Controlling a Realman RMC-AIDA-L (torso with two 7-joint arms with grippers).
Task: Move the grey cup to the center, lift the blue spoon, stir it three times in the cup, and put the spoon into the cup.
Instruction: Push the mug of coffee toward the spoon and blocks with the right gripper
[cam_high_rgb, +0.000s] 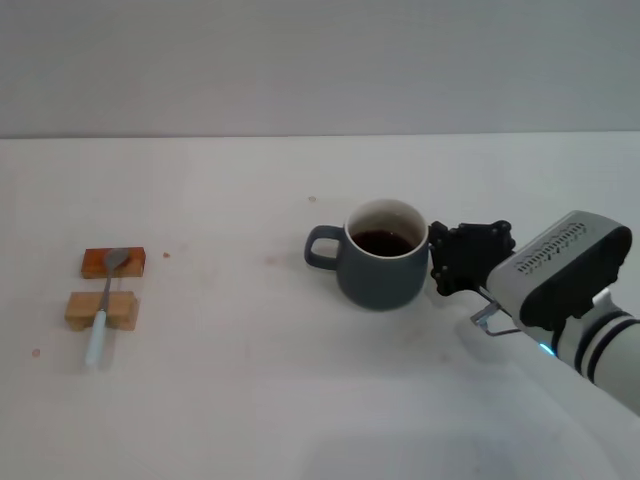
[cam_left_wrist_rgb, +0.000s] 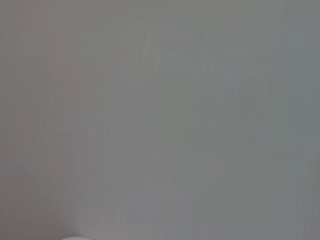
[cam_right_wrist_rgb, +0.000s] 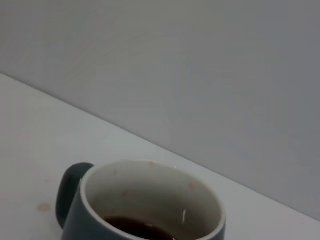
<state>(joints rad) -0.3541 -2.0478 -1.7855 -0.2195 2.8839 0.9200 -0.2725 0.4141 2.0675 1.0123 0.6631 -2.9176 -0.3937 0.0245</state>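
A small slim spoon with a pale light-blue handle and grey metal bowl, the blue spoon (cam_high_rgb: 105, 305), is lying far out on the left side of the white worktop (cam_high_rgb: 230, 380). It is bridging two little wooden blocks: its bowl is resting on the orange-brown block (cam_high_rgb: 114, 262) farther from the robot, its handle is crossing the tan block (cam_high_rgb: 101, 309) nearer the robot, and the tip of the handle is reaching down toward the worktop past that block. A few faint reddish specks are dotting the surface between the blocks and the middle of the scene.

Well apart from the spoon, near the middle and a little to the right, a stout dark slate-grey ceramic mug with a white interior and rim, the grey cup (cam_high_rgb: 381, 258), is standing upright, its loop handle pointing toward the left and dark brown liquid sitting low inside. The right wrist view is looking down across the rim of the grey cup (cam_right_wrist_rgb: 150, 200) from close by, with the handle and the liquid both showing.

Just beside the cup's right wall, the black right pincer (cam_high_rgb: 440, 266) is hovering at mug height on its white and black arm, which is reaching in from the lower right. Whether its fingers are spread or pressed together cannot be told, and contact with the mug's wall cannot be confirmed either.

The left pincer is appearing in no view; its wrist camera is showing only a blank grey surface.
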